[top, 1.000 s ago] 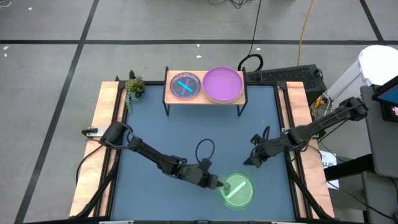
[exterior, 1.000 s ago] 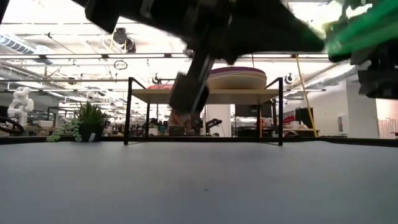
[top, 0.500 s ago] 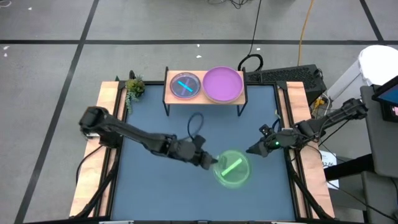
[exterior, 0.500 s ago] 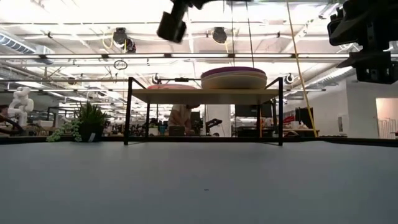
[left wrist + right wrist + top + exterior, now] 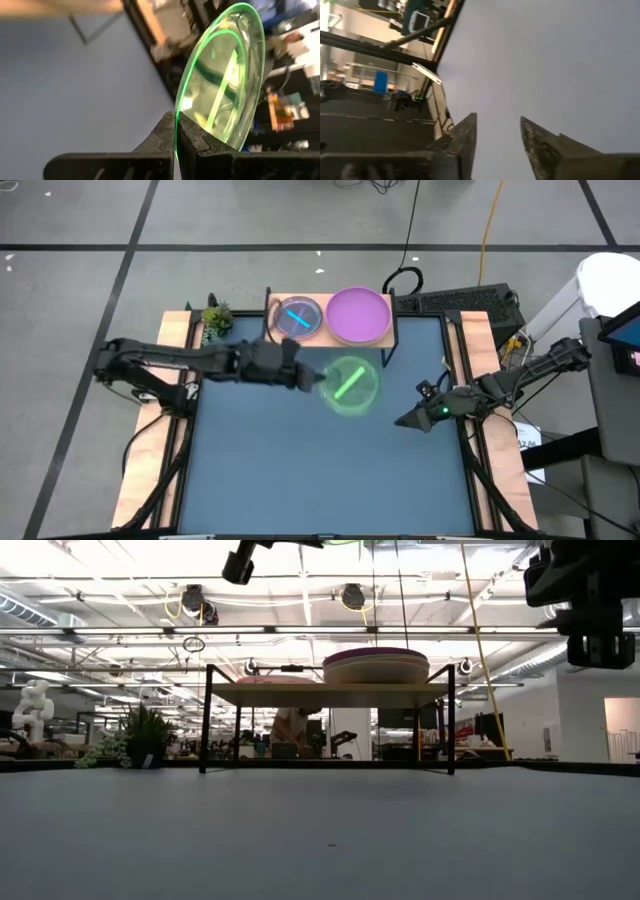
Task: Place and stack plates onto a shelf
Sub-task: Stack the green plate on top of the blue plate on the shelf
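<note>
Overhead, my left gripper (image 5: 310,378) pinches the green plate (image 5: 350,386) by its rim, carried above the table just in front of the shelf (image 5: 385,342), where the blue plate (image 5: 297,317) and purple plate (image 5: 359,315) already sit. Low down, that shelf (image 5: 330,694) stands clear. At my wrist, the green plate (image 5: 225,80) only looks tilted on edge; I'd keep it roughly level while lowering it onto the blue one. My right gripper (image 5: 497,140) waits aside, parted, empty.
</note>
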{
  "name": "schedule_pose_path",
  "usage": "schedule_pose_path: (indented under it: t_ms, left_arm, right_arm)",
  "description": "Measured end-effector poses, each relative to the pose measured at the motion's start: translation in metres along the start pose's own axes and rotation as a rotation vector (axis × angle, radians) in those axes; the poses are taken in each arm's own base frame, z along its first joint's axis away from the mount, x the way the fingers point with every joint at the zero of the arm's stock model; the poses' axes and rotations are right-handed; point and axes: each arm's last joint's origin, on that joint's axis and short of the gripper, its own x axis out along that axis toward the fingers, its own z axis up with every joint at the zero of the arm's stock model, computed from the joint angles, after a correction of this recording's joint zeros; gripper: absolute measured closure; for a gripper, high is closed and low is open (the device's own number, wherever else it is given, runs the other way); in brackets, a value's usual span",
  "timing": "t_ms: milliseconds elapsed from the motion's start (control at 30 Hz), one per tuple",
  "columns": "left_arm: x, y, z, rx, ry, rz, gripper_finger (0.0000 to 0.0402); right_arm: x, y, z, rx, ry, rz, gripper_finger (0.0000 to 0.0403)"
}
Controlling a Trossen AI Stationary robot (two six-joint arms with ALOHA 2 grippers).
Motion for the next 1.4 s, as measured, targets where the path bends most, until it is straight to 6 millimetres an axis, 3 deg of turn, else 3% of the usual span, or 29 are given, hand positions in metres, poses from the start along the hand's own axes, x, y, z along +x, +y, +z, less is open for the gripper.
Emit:
schedule_pose_path:
  t_ms: [333,667,933,1133,1400]
  left_arm:
    - [-0.024,0.024,0.056,0.023,-0.081,0.022,0.0401]
    - [-0.033,0.046,0.089,0.049,-0.12,0.042,0.0401]
    - [-0.04,0.057,0.106,0.059,-0.139,0.046,0.0401]
    - [-0.057,0.064,0.12,0.077,-0.194,0.048,0.0401]
    - [-0.082,0.078,0.143,0.056,-0.283,0.06,0.0401]
  right_arm:
    - [-0.001,0.021,0.01,0.071,-0.159,0.172,0.0395]
    - [-0.011,0.063,0.027,0.05,-0.262,0.062,0.0402]
    - [-0.018,0.098,0.039,-0.068,-0.315,0.088,0.0403]
    - [-0.024,0.12,0.051,-0.158,-0.357,0.1,0.0403]
    - [-0.018,0.136,0.061,-0.23,-0.389,0.069,0.0403]
